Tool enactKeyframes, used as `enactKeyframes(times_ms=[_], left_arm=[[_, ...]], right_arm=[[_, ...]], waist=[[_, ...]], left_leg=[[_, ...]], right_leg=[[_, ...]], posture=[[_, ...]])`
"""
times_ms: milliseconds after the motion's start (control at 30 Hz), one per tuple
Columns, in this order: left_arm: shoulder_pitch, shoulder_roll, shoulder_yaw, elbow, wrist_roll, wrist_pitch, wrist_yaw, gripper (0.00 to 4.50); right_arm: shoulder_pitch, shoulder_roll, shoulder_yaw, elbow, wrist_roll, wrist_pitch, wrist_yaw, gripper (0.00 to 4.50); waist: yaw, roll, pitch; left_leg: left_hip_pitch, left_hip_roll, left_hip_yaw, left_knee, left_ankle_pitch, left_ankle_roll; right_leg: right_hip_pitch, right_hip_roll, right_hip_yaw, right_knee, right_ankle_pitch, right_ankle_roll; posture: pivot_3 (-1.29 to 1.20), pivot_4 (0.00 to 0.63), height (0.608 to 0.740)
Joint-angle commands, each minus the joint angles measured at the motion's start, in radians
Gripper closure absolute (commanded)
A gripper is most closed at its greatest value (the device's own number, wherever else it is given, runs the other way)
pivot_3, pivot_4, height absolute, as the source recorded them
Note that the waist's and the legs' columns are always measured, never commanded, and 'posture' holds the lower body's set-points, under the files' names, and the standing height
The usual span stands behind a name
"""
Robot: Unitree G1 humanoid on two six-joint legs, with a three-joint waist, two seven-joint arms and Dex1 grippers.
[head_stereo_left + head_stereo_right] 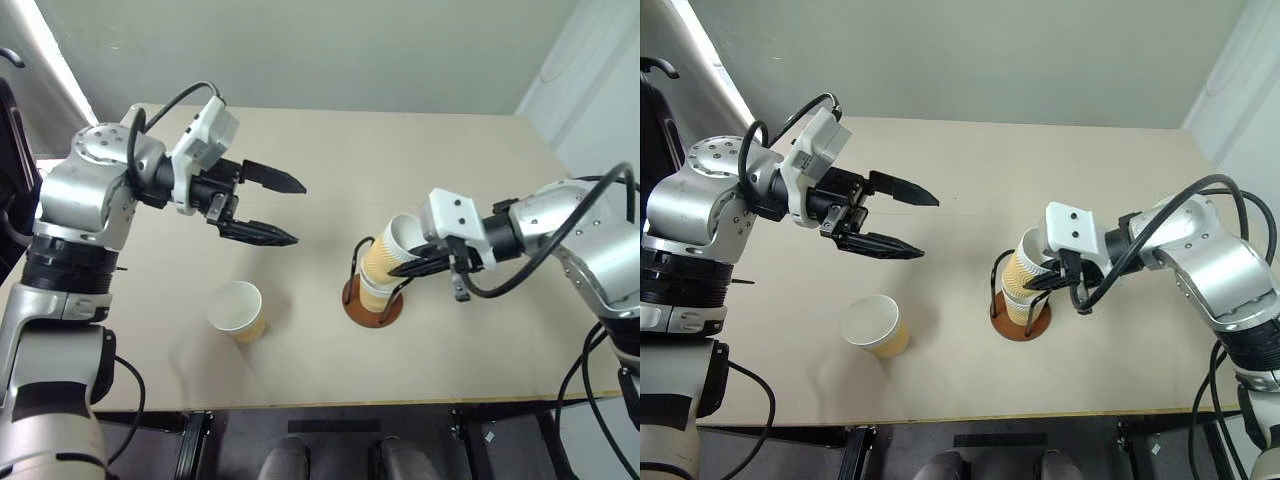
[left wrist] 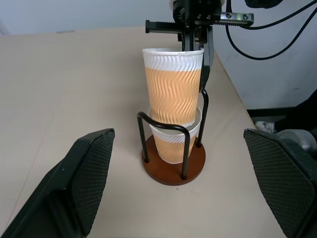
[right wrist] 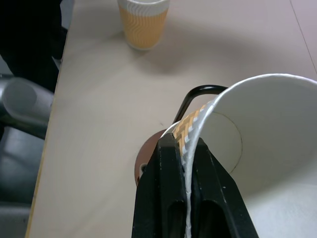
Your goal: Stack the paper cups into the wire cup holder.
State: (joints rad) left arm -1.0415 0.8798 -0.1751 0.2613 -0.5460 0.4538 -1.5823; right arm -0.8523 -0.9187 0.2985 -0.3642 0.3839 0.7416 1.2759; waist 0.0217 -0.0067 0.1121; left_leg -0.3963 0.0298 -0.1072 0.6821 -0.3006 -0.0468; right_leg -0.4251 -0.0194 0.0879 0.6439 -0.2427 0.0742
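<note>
The wire cup holder (image 1: 386, 316), a brown disc with black wire loops, stands right of the table's middle. One paper cup (image 2: 173, 145) sits upright inside it. A second paper cup (image 1: 388, 250) leans to the right, its base nested in the first; my right gripper (image 1: 405, 268) is shut on its rim, one finger inside and one outside, as the right wrist view shows (image 3: 190, 168). A third paper cup (image 1: 237, 310) stands alone near the front edge. My left gripper (image 1: 299, 213) hangs open and empty above the table, left of the holder and pointing toward it.
The beige table (image 1: 330, 150) ends at its front edge just below the loose cup and holder, and at its right edge beyond my right arm. A pale wall stands behind the table. Black cables loop off both forearms.
</note>
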Motion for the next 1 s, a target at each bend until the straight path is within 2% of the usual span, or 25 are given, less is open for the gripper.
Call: enactKeyframes(times_ms=[33, 200, 300, 667, 867, 1000], left_arm=[[-0.020, 0.000, 0.015, -0.006, 0.001, -0.022, -0.032, 0.00], [-0.016, -0.003, 0.014, -0.010, 0.004, -0.023, -0.032, 0.00], [-0.016, -0.005, 0.015, -0.009, 0.007, -0.024, -0.032, 0.00], [-0.013, -0.011, 0.022, -0.011, 0.017, -0.022, -0.032, 0.00], [-0.012, -0.010, 0.027, -0.010, 0.018, -0.020, -0.032, 0.00], [0.003, -0.005, 0.037, -0.014, 0.037, -0.019, -0.030, 0.00]], right_arm=[[-0.034, -0.021, 0.002, -0.032, -0.028, -0.035, 0.028, 4.48], [-0.048, -0.037, 0.025, -0.031, -0.075, -0.082, 0.064, 4.48], [-0.061, -0.037, 0.038, -0.035, -0.091, -0.098, 0.087, 3.88], [-0.107, 0.007, 0.049, -0.015, -0.131, -0.118, 0.104, 0.07], [-0.104, 0.024, 0.028, -0.025, -0.105, -0.081, 0.094, 0.03], [-0.097, 0.042, -0.040, -0.034, -0.038, 0.009, 0.052, 0.03]], waist=[[0.000, 0.000, 0.000], [0.000, 0.000, 0.000], [0.000, 0.000, 0.000], [0.000, 0.000, 0.000], [0.000, 0.000, 0.000], [0.000, 0.000, 0.000]], left_leg=[[0.000, 0.000, 0.000, 0.000, 0.000, 0.000], [0.000, 0.000, 0.000, 0.000, 0.000, 0.000], [0.000, 0.000, 0.000, 0.000, 0.000, 0.000], [0.000, 0.000, 0.000, 0.000, 0.000, 0.000], [0.000, 0.000, 0.000, 0.000, 0.000, 0.000], [0.000, 0.000, 0.000, 0.000, 0.000, 0.000]], right_leg=[[0.000, 0.000, 0.000, 0.000, 0.000, 0.000], [0.000, 0.000, 0.000, 0.000, 0.000, 0.000], [0.000, 0.000, 0.000, 0.000, 0.000, 0.000], [0.000, 0.000, 0.000, 0.000, 0.000, 0.000], [0.000, 0.000, 0.000, 0.000, 0.000, 0.000], [0.000, 0.000, 0.000, 0.000, 0.000, 0.000]], posture=[[0.00, 0.150, 0.740], [0.00, 0.150, 0.740], [0.00, 0.150, 0.740], [0.00, 0.150, 0.740], [0.00, 0.150, 0.740], [0.00, 0.150, 0.740]])
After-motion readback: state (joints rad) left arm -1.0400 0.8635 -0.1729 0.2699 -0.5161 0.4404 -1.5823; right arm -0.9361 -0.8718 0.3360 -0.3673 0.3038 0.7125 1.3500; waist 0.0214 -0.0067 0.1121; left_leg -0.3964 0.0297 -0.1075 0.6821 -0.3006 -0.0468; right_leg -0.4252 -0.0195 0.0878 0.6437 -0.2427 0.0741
